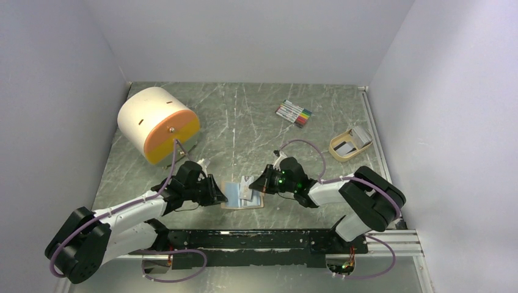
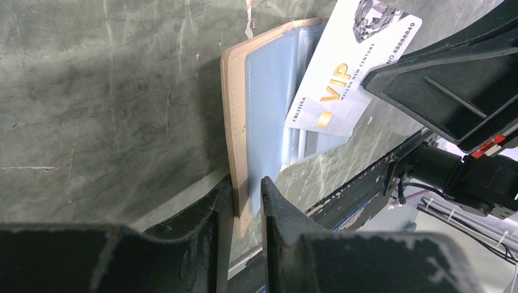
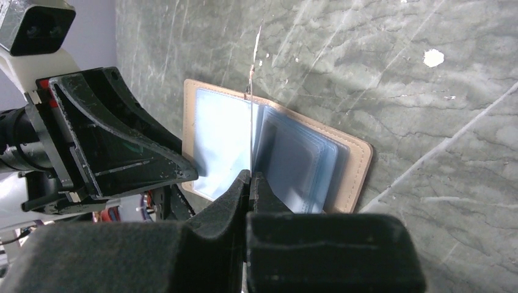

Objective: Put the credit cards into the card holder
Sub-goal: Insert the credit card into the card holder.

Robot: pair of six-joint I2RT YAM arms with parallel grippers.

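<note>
Top view: the tan leather-look card holder [image 1: 243, 196] lies open on the green marble-pattern table [image 1: 244, 122], close to the near edge and about midway along it. Your left gripper [image 1: 218, 193] is at the holder's left side and your right gripper [image 1: 261, 182] at its right. A whitish plastic credit card [image 1: 246, 185] sits over the holder. A white drum with an orange face [image 1: 157, 124] stands toward the far-left corner. A bundle of coloured marker pens [image 1: 294, 113] lies toward the far edge, right of centre. A tan open-topped tray [image 1: 350, 144] sits by the right edge, contents too small to tell.

Left wrist: left gripper [image 2: 247, 198] is clenched on the card holder's [image 2: 231, 122] tan cover edge, one finger on each side. The credit card [image 2: 342, 73] reads VIP in gold. It's tilted, with its lower corner over the pale blue sleeves. The right gripper [image 2: 415, 73] has it by a long side. Can't tell if that corner is inside a sleeve.

Right wrist: right gripper [image 3: 250, 181] is pinched tight on the credit card [image 3: 251, 122], seen edge-on as a thin line over the card holder's [image 3: 357, 165] sleeves near the fold. Left gripper [image 3: 177, 168] is at the holder's left cover.
</note>
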